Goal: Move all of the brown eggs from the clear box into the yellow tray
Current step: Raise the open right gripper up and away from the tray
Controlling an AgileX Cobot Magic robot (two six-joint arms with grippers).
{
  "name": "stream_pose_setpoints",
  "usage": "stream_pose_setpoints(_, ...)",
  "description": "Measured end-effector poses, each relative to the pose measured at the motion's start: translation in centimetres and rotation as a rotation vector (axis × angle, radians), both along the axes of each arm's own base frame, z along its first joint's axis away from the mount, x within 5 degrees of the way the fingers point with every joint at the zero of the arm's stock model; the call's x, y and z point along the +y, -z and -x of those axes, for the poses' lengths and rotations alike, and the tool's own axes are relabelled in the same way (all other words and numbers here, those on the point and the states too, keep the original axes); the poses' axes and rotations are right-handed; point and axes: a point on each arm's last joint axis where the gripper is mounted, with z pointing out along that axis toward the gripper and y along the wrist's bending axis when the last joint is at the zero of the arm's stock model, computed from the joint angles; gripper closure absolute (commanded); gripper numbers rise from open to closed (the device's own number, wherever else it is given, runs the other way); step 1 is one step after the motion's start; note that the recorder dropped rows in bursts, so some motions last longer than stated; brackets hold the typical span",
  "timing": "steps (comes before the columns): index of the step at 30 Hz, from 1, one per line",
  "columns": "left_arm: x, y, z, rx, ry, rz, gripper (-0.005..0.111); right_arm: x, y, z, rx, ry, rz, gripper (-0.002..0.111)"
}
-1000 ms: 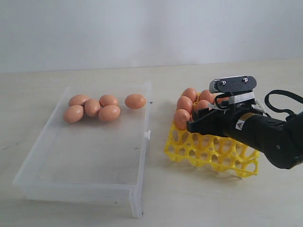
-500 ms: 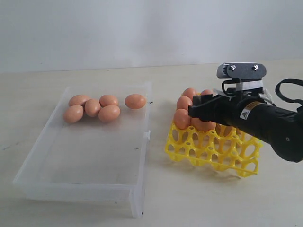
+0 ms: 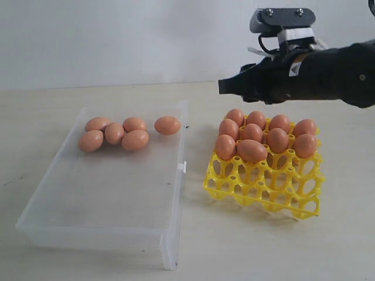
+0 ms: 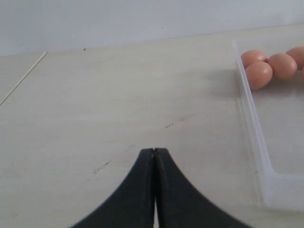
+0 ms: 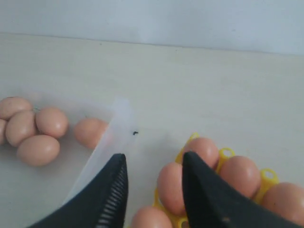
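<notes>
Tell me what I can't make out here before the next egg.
Left wrist view: the clear box runs off the frame edge; only some brown eggs in it show.
Right wrist view: the yellow tray is cut by the frame edge and partly behind the right gripper.
Exterior view: the left arm is out of frame; the right arm runs off the edge.

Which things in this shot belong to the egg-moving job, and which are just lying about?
Job:
six eggs in the box
clear box
ten eggs in the tray
yellow tray
right gripper, fingers apart, holding nothing, above the tray

Not the job:
left gripper, fingers shut, over the table
nothing else loose in view
</notes>
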Motion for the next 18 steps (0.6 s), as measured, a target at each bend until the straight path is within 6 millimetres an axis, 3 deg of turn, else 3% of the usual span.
stream_pose_setpoints(4,0.0,0.0,0.0,0.000,0.000,0.000,0.107,1.5,-1.7,-0.1,-0.037,-0.053,0.011,0.108)
stream_pose_setpoints(18,0.0,0.0,0.0,0.000,0.000,0.000,0.107,2.3,-1.7,0.3,-0.023,-0.096,0.050,0.108)
